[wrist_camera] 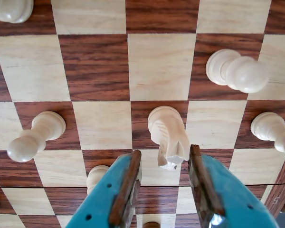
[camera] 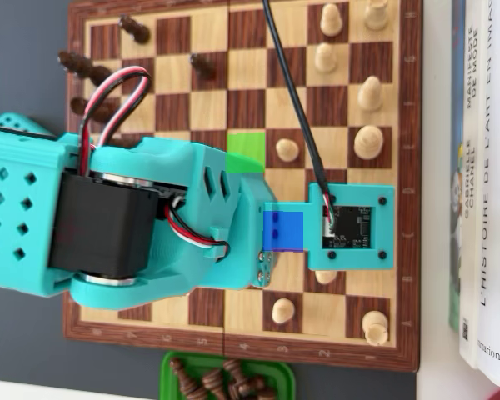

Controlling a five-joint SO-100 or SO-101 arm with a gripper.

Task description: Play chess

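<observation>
The arm pretty much covers the middle of the chessboard in the overhead view, gripper included; books are cropped.

The book spines at the overhead view's right edge read "L'HISTOIRE DE L'ART", "GABRIELLE" and, apparently, "...marion". The chessboard border digits are blurred.

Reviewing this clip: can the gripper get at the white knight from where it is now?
Probably yes. In the wrist view the gripper is open with the knight just ahead of the gap between its jaws. The nearest pawns stand off to the sides, so nothing blocks the approach.
</observation>
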